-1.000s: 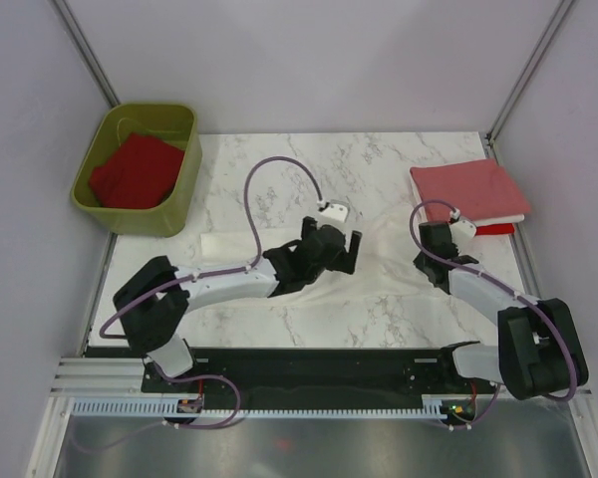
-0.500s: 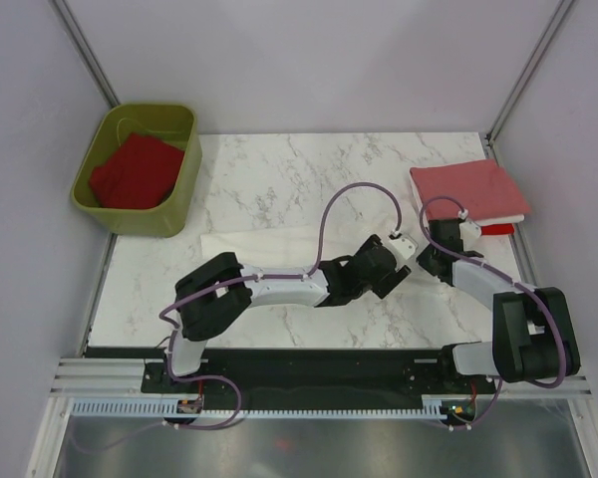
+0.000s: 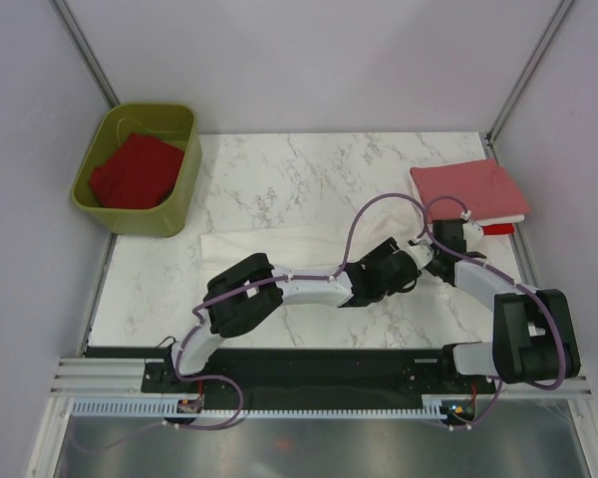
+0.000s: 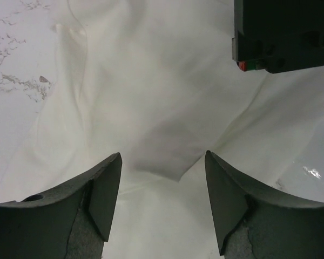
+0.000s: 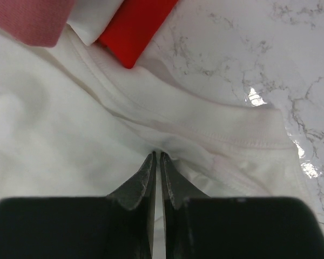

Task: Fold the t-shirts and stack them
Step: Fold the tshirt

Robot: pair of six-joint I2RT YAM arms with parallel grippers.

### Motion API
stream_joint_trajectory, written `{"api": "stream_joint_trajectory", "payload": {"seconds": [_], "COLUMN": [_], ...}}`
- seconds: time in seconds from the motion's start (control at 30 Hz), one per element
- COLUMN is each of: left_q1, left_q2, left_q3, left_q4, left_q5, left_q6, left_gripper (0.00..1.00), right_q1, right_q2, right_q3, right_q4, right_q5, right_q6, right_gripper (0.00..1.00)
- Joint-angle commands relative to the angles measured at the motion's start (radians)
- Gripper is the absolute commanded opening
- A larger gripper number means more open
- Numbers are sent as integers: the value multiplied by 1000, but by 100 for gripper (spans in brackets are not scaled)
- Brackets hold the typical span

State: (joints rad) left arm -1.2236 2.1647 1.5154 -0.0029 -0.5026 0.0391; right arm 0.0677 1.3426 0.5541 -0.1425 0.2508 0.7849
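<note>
A white t-shirt lies spread and rumpled across the marble table. My left gripper reaches far right over it and is open; in the left wrist view its fingers straddle the white cloth with nothing between them. My right gripper sits close beside it. In the right wrist view it is shut on a pinched fold of the white shirt near a hem. A folded stack with a salmon pink shirt on top lies at the right. A red shirt lies in the tub.
The olive-green tub stands at the back left corner. The stack's salmon pink and red edges lie just beyond my right fingers. The right gripper's body is close ahead of my left fingers. Grey walls surround the table.
My left arm has swung from the table's middle far to the right, ending beside the right gripper. The right gripper stayed about where it was. More of the white shirt shows at the left.
</note>
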Motion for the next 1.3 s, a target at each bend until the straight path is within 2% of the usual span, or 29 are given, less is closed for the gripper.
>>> {"api": "stream_joint_trajectory", "payload": {"seconds": [0.0, 0.2, 0.33, 0.43, 0.57, 0.77, 0.87, 0.93, 1.1, 1.17, 1.27], "left_q1": [-1, 7, 19, 18, 16, 26, 26, 27, 21, 6, -7], "left_q2": [38, 89, 95, 80, 49, 78, 75, 44, -41, -107, -221], "left_q3": [75, 117, 115, 97, 59, 95, 101, 72, -7, -76, -197], "left_q4": [-37, -60, -83, -92, -85, -109, -138, -137, -128, -65, 0], "left_q5": [-83, -125, -125, -122, -125, -226, -324, -372, -357, -353, -272], "left_q6": [64, 59, 29, 1, -4, -8, -30, -60, -110, -113, -114], "left_gripper": [70, 63, 52, 51, 55, 51, 49, 49, 45, 43, 42], "right_q1": [-11, -34, -60, -65, -92, -104, -106, -108, -109, -111, -112], "right_q2": [-10, -19, -8, 4, 10, 12, 13, 16, 21, 23, 23], "right_q3": [-17, -34, -42, -42, -45, -49, -49, -51, -48, -48, -48], "right_q4": [-8, 7, 20, 26, 35, 41, 44, 47, 49, 50, 50], "right_q5": [-10, -31, -64, -87, -99, -114, -120, -123, -130, -130, -133], "right_q6": [8, 11, 8, 5, 2, -1, -3, -4, -7, -7, -9], "right_gripper": [14, 14, 14, 14, 14, 14, 14, 14, 14, 14, 14]}}
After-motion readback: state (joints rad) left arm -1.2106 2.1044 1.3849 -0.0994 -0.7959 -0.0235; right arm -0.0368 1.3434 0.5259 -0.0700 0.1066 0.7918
